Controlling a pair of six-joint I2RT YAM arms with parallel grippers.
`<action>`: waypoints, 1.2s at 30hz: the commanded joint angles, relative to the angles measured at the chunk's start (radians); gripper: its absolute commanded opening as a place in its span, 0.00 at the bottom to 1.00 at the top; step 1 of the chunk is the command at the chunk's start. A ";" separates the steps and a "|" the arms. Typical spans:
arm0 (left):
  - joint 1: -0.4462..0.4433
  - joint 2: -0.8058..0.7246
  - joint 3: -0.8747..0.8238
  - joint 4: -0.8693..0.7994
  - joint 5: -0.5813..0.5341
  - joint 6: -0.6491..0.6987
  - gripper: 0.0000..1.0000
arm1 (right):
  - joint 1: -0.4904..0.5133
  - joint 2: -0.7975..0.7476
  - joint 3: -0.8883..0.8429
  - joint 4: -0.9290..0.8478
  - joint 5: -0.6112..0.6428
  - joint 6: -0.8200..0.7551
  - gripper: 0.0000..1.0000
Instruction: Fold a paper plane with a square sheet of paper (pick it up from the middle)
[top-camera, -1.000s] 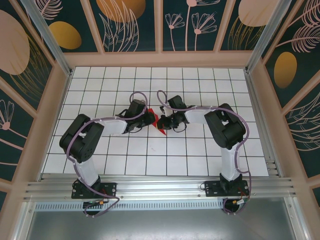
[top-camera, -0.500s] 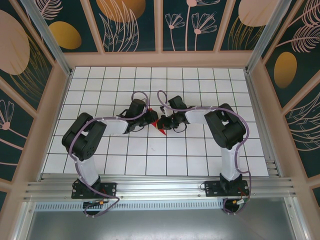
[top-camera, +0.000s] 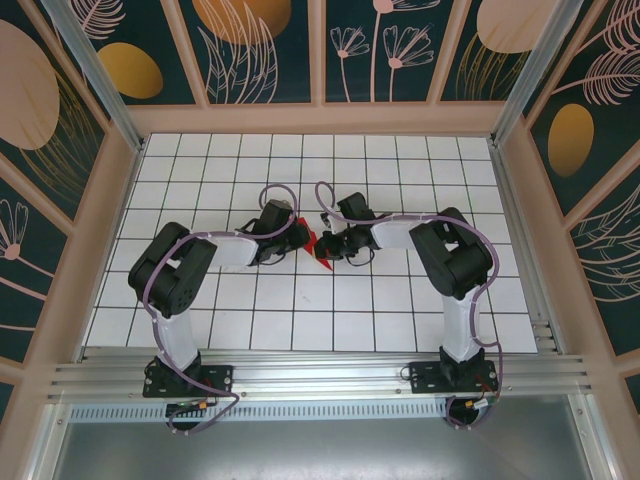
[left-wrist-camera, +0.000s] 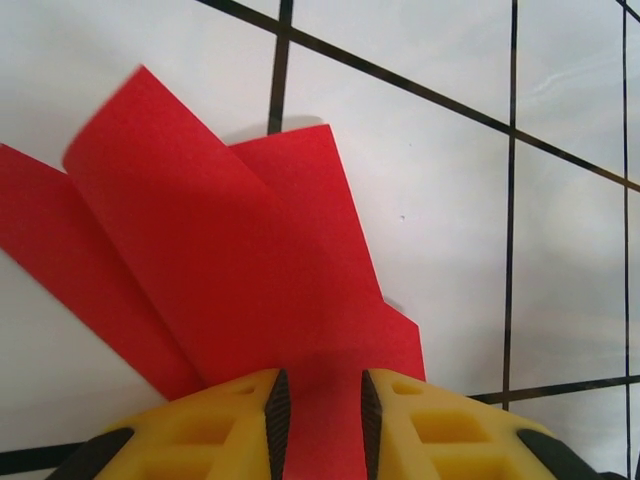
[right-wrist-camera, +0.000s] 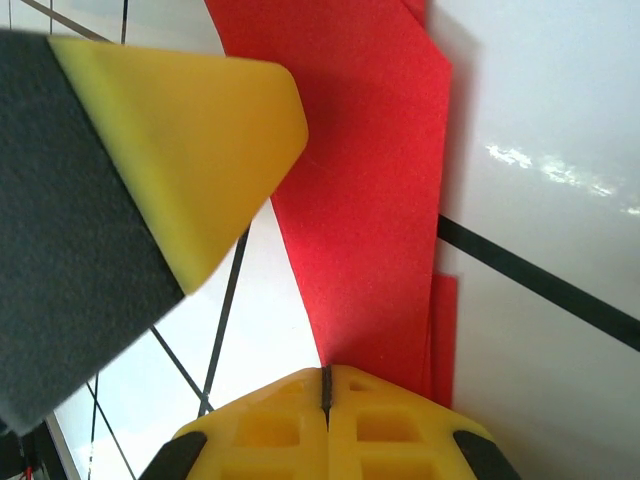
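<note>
The red sheet of paper (top-camera: 318, 246) is folded into overlapping flaps and sits on the white grid table between both grippers. In the left wrist view the folded sheet of paper (left-wrist-camera: 230, 250) fans out ahead of my left gripper (left-wrist-camera: 322, 410). Its jaws stand a narrow gap apart, with red paper in that gap. My right gripper (right-wrist-camera: 326, 375) is shut, with a narrow end of the sheet of paper (right-wrist-camera: 370, 200) running into its closed tips. From above, the left gripper (top-camera: 304, 238) and right gripper (top-camera: 330, 246) almost touch.
A yellow finger of the left gripper (right-wrist-camera: 190, 130) looms close in the right wrist view. The tiled table (top-camera: 400, 170) is fenced by wooden frame walls (top-camera: 520, 200). An aluminium rail (top-camera: 320, 375) carries the arm bases at the near edge.
The left arm's elbow has swung a little to the right. Both grippers and the red paper stay at the same spot.
</note>
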 joint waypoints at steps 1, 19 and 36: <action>0.043 0.016 0.003 -0.025 -0.085 0.002 0.30 | 0.009 0.053 -0.069 -0.141 0.076 -0.016 0.01; 0.097 -0.131 -0.069 0.172 0.031 0.054 0.31 | 0.010 0.061 -0.083 -0.138 0.084 -0.016 0.01; 0.052 -0.020 0.026 0.114 0.052 0.085 0.31 | 0.012 0.067 -0.092 -0.136 0.089 -0.012 0.01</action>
